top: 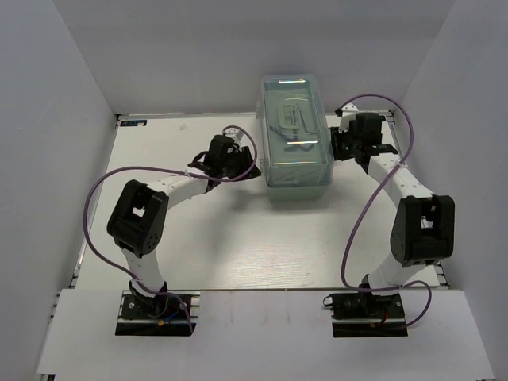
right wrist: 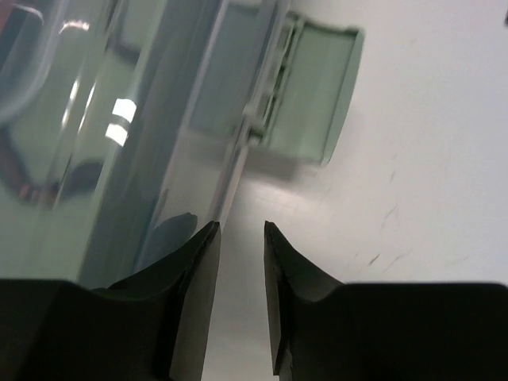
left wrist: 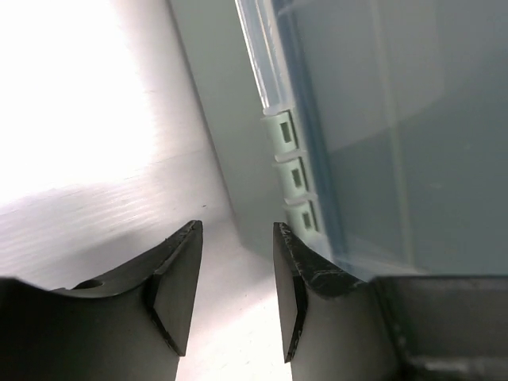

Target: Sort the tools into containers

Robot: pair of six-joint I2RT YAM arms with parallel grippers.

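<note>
The containers belong to one pale mint-green toolbox [top: 298, 143] at the back middle of the table, its translucent lid down. No tools lie loose in any view. Dim dark shapes show through the lid [right wrist: 48, 119], and I cannot tell what they are. My left gripper [top: 254, 164] sits at the box's left wall [left wrist: 226, 119], open, with only table between its fingers [left wrist: 236, 226]. My right gripper [top: 340, 147] sits at the box's right side, next to a green latch flap [right wrist: 313, 95]. It is open [right wrist: 240, 226] and empty too.
White walls close in the table on the left, right and back. A row of small hinge knuckles [left wrist: 290, 171] runs along the lid edge by my left fingers. Purple cables loop over both arms [top: 103, 190].
</note>
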